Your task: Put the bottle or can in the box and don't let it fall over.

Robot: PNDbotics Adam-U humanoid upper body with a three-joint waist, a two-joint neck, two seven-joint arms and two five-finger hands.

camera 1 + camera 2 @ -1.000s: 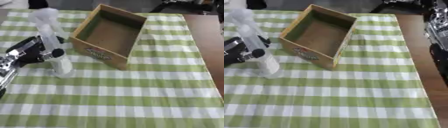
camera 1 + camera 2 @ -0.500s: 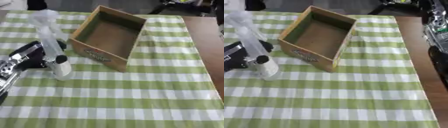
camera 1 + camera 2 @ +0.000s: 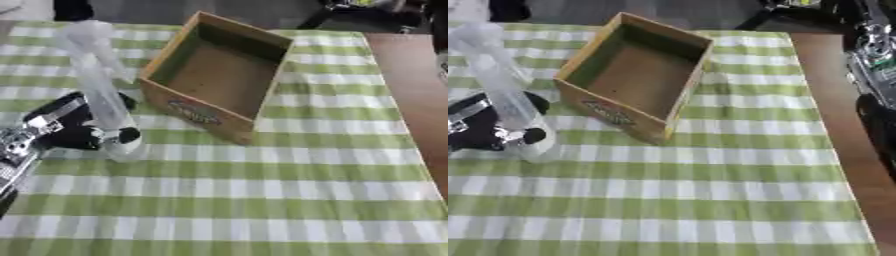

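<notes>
A tall clear plastic bottle [image 3: 101, 90] stands upright on the green checked cloth, left of the box. My left hand [image 3: 74, 127] comes in from the left with its black fingers and thumb curled round the bottle's lower part. The open wooden box [image 3: 219, 82] stands just right of the bottle, empty, with a label on its near wall. Of my right arm only a silver and black part [image 3: 877, 65] shows at the right edge; the hand itself is out of view.
The green and white checked cloth [image 3: 262, 200] covers most of the table. A strip of bare brown table [image 3: 416, 85] runs along the right side. Dark objects lie beyond the table's far edge.
My left hand has moved a little lower. The bottle stays upright in the hand.
</notes>
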